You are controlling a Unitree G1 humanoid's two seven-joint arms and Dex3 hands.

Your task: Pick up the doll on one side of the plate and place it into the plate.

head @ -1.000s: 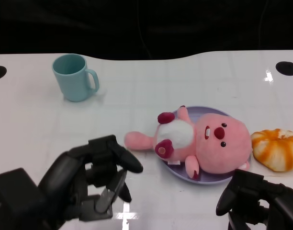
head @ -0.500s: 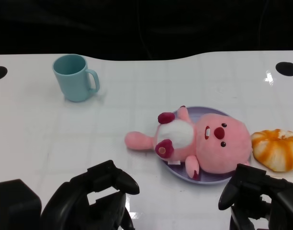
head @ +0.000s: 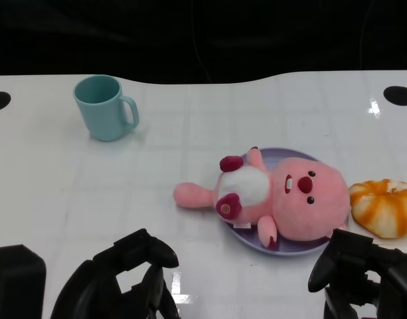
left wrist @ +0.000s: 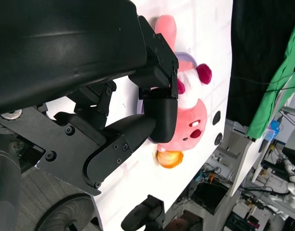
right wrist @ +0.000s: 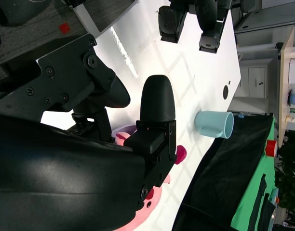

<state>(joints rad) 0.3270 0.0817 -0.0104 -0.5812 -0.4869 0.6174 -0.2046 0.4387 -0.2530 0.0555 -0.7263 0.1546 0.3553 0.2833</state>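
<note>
Head view: the pink doll (head: 283, 199) is seen lying across the purple plate (head: 293, 247), one limb overhanging onto the white tabletop (head: 190, 133). An orange-and-white object (head: 384, 206) lies beside the plate. The left hand (head: 124, 282) and right hand (head: 356, 276) are held low, fingers nearly closed, grasping nothing. Wrist views: the doll appears partly hidden behind the fingers (left wrist: 159, 113).

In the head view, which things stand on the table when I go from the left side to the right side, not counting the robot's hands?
Teal mug → pink doll, lying on the purple plate → orange-and-white striped toy, just right of the plate.
</note>
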